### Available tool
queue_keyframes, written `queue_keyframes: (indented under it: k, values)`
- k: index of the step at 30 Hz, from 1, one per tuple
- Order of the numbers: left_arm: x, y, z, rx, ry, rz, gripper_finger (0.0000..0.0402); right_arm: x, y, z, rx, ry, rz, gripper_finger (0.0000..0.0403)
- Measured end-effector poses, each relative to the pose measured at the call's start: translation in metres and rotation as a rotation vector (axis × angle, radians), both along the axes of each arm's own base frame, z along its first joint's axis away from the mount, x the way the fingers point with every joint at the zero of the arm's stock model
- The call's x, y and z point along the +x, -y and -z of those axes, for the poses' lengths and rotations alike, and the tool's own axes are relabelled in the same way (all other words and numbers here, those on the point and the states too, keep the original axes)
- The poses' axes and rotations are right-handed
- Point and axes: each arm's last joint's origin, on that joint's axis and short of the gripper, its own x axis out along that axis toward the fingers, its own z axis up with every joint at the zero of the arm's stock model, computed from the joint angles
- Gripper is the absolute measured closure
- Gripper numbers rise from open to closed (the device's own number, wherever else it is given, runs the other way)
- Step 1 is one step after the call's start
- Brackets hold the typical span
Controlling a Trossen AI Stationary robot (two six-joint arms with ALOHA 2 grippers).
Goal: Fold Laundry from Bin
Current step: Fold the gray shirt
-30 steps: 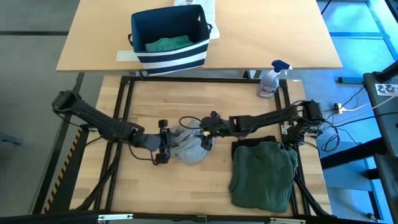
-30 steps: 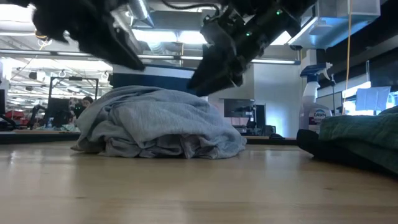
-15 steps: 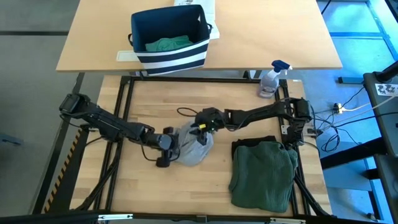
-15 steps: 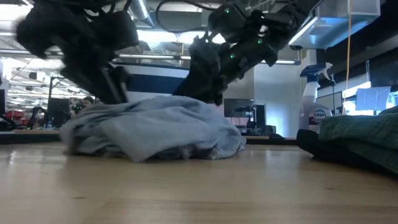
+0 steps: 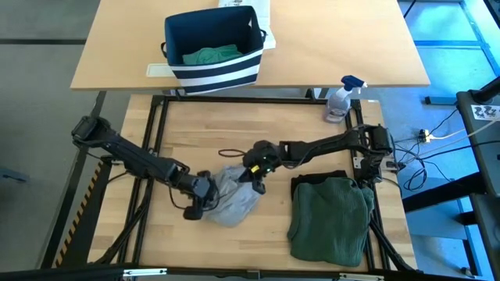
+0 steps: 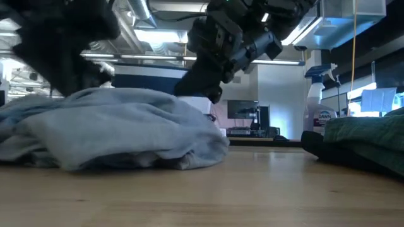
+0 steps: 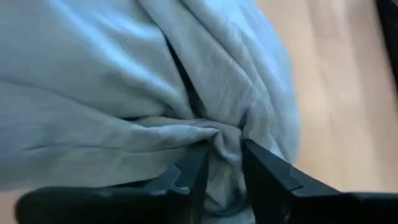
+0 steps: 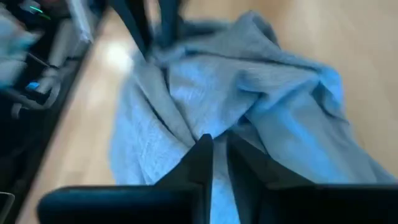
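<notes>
Wooden table [image 5: 195, 133], lit workshop behind

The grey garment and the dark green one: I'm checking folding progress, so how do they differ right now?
The grey garment is a crumpled heap mid-table, while the dark green garment lies flat in a neat folded stack by the right edge. Both grippers pinch the grey one, the left gripper and the right gripper; nothing touches the green one. Both rest on the wooden table.
</notes>
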Motion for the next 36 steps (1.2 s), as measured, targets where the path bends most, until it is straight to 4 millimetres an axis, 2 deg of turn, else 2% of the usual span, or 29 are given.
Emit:
queue_keyframes:
  k: [4, 8, 11, 14, 18, 22, 29, 36]
  values:
    - [-0.004, -0.004, -0.03, 0.177, 0.126, -0.059, 0.0344, -0.008, 0.002, 0.01, -0.029, -0.14, 0.045, 0.0335]
    - [-0.013, -0.002, -0.05, 0.309, 0.237, -0.036, 0.0388, -0.009, -0.004, 0.012, -0.03, -0.178, 0.066, 0.0327]
    - [-0.016, -0.004, -0.052, 0.356, 0.238, -0.04, 0.0397, -0.008, -0.012, 0.016, -0.039, -0.174, 0.059, 0.0327]
    - [-0.016, -0.014, -0.051, 0.429, 0.221, -0.125, 0.0397, -0.007, -0.025, 0.019, -0.022, -0.169, 0.005, 0.0326]
    - [-0.014, -0.029, -0.042, 0.425, 0.188, -0.192, 0.0396, -0.008, -0.041, 0.02, -0.007, -0.175, -0.061, 0.0326]
    - [-0.011, -0.041, -0.031, 0.378, 0.182, -0.166, 0.0373, -0.01, -0.055, 0.02, 0.002, -0.176, -0.108, 0.0326]
    - [-0.008, -0.053, -0.015, 0.129, 0.214, -0.018, 0.0287, -0.016, -0.081, 0.021, 0.03, -0.205, -0.171, 0.0326]
    - [-0.006, -0.077, -0.005, 0.218, 0.171, -0.175, 0.024, -0.017, -0.086, 0.021, 0.043, -0.212, -0.172, 0.0326]
